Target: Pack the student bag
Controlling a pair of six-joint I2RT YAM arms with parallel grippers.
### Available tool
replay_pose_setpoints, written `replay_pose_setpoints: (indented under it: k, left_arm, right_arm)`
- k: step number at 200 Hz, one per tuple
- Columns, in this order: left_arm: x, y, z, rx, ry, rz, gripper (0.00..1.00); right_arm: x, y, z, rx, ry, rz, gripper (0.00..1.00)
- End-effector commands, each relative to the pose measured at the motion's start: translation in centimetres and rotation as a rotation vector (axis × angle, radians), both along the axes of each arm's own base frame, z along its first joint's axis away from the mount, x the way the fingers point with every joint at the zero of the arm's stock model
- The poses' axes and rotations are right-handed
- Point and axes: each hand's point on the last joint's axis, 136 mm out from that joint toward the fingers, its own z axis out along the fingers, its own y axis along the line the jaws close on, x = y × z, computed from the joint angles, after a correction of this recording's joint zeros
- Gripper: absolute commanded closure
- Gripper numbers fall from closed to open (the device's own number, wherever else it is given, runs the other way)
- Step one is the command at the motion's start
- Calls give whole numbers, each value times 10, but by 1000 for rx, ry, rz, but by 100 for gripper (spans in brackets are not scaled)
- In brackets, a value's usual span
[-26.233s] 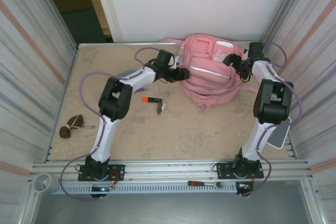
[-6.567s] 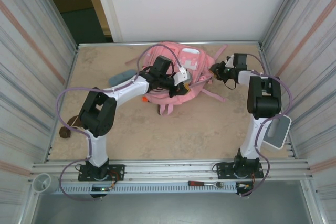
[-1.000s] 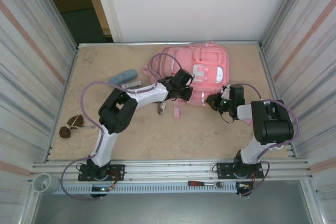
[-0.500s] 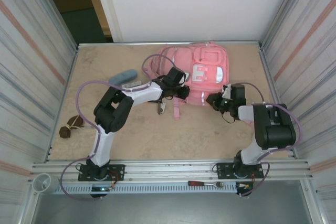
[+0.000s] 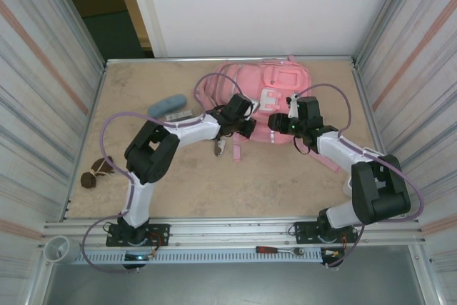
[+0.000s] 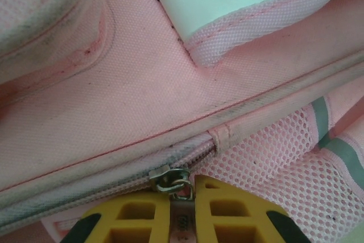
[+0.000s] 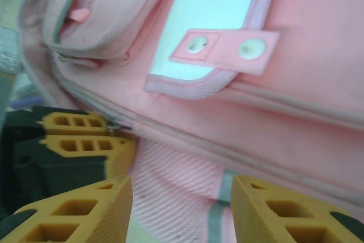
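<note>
Shift: right arm has swung in over the last half second. The right fingers were off the near right corner of the student bag. They now sit at its near edge, just beside the left fingers.
Student bag: lies flat at the far middle of the surface, its top close to the back wall, patch side up.
Left fingers: clenched on the zip pull at the bag's near edge. In the left wrist view the metal slider sits just above the yellow tips, with its tab pinched between them. Pink mesh lies right of the slider.
Right fingers: released and about half open over the bag's near edge, with pink webbing showing in the gap. Whether they touch the fabric I cannot tell.
Patch: white-pink patch with two snap tabs, on the bag's face beyond the zip line.
Strap: pink strap trails off the bag's near edge onto the surface.
Pouch: blue-grey pouch, left of the bag and apart from it.
Brown object: small brown object, well left of the bag and nearer the arm bases; too small to identify.
</note>
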Motion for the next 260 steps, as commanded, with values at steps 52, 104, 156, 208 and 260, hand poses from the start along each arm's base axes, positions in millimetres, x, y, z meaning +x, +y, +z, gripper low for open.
replay_pose_setpoints:
  k: [52,104,156,208,260]
  left_arm:
    - [2,-5,51,-175,-22,-75,100]
    - [5,-4,58,-228,-13,-76,100]
    - [9,1,60,-239,-23,-44,100]
    - [10,2,65,-270,-9,-27,100]
    - [6,-1,66,-279,-1,-45,100]
  right_arm:
    - [18,9,-3,-434,-198,259,48]
    - [39,13,-22,-530,-139,274,48]
    - [37,12,-41,-578,-14,285,55]
    - [16,8,-30,-542,-36,296,57]
    - [12,17,-23,-533,-140,360,56]
